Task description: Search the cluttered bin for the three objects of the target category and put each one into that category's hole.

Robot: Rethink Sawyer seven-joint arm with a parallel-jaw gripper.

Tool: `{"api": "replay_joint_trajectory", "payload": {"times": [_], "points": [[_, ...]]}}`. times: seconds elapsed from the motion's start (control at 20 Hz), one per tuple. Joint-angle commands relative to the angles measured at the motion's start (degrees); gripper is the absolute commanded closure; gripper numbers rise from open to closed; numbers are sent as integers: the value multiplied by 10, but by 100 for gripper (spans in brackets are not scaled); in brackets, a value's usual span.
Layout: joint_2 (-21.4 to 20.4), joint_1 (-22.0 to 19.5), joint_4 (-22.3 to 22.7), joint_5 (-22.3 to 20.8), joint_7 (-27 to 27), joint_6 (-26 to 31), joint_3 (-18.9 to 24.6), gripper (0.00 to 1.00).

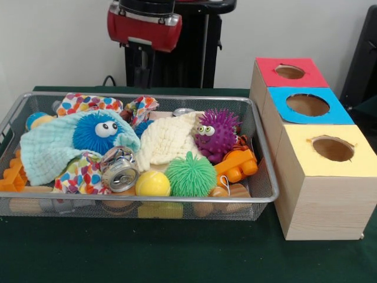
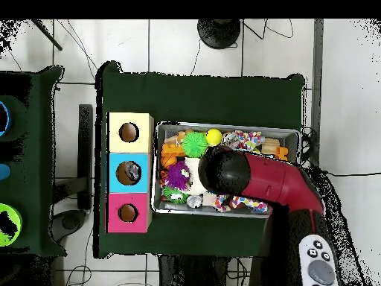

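A wire mesh bin (image 1: 266, 177) holds a jumble of toys. Among them are a blue spiky ball with eyes (image 1: 97, 132), a purple spiky ball with eyes (image 1: 215, 134) and a green spiky ball (image 1: 190, 174). A yellow ball (image 1: 152, 184) and a crushed can (image 1: 119, 170) lie near the front. Beside the bin stand three wooden boxes with holes: red (image 1: 303, 75), blue (image 1: 333, 109) and yellow (image 1: 306, 154). The red arm (image 2: 260, 182) reaches over the bin (image 2: 223, 125) in the overhead view, and its black end (image 2: 225, 169) hides whatever is under it. The gripper shows in both views.
A pale blue cloth (image 1: 47, 150), a cream cloth (image 1: 165, 141) and patterned cloths (image 1: 82, 105) drape over other items. Orange plastic blocks (image 1: 235, 165) and wooden pieces (image 1: 235, 190) lie low in the bin. Something dark sits in the blue box's hole (image 2: 132, 173).
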Motion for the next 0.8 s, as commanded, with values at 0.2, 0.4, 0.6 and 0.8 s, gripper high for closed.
{"api": "replay_joint_trajectory", "payload": {"times": [0.2, 0.4, 0.6, 0.8], "points": [[40, -30, -172, 8, -11, 132, 47, 100], [53, -28, -209, -4, -21, 137, 54, 100], [75, -44, -242, -10, -80, 162, 82, 100], [90, -47, -255, -24, -111, 160, 97, 100]]}}
